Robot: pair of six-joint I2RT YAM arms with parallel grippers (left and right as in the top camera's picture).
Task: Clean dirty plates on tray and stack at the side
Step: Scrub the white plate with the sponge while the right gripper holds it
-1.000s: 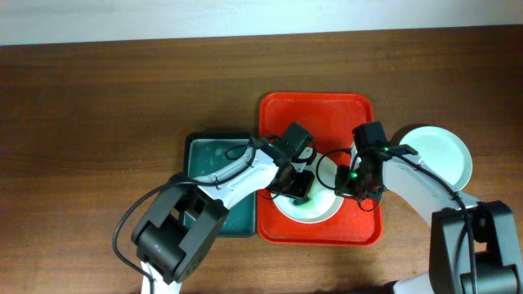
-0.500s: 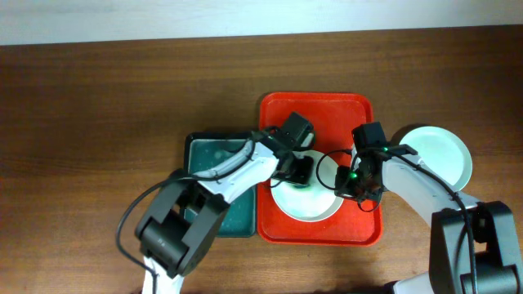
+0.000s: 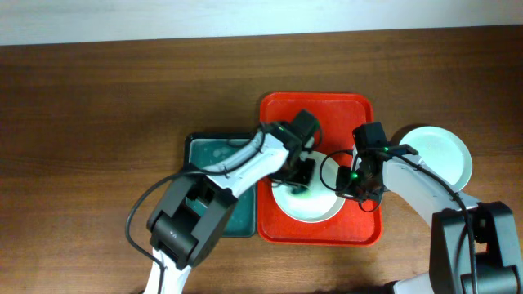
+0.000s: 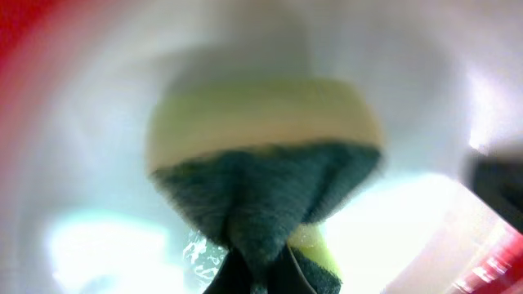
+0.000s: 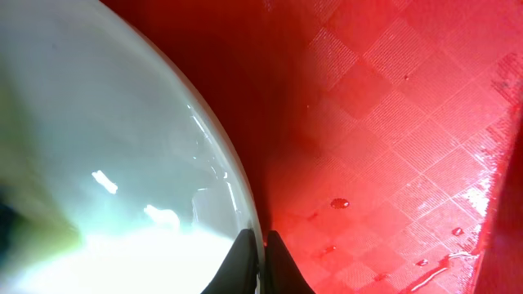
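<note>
a: overhead. large flat bright red rectangular plastic tray [image 3: 319,110] sits mid-table. pale round shallow plate [image 3: 315,211] lies on its near half. left gripper [image 3: 300,173] is over the plate's far-left part, right gripper [image 3: 358,184] at the plate's right rim. second pale round plate [image 3: 441,155] rests on the wooden table [image 3: 122,106], just right of the tray.

b: left wrist?

a: yellow sponge with dark green scouring face [image 4: 261,155] is pinched in the left jaws and pressed on the plate's glossy wet inside. no teal smear shows, but the view is blurred.

b: right wrist?

a: fingers nearly together, clamped on the plate's rim. wet textured tray floor lies beside it.

b: judgement?

a: scrubbing step. the plate is round, so no long axis. the stack lies to the plate's right and the right arm is nearer. the wet rim may slip, and the tray's raised rim needs clearing.
</note>
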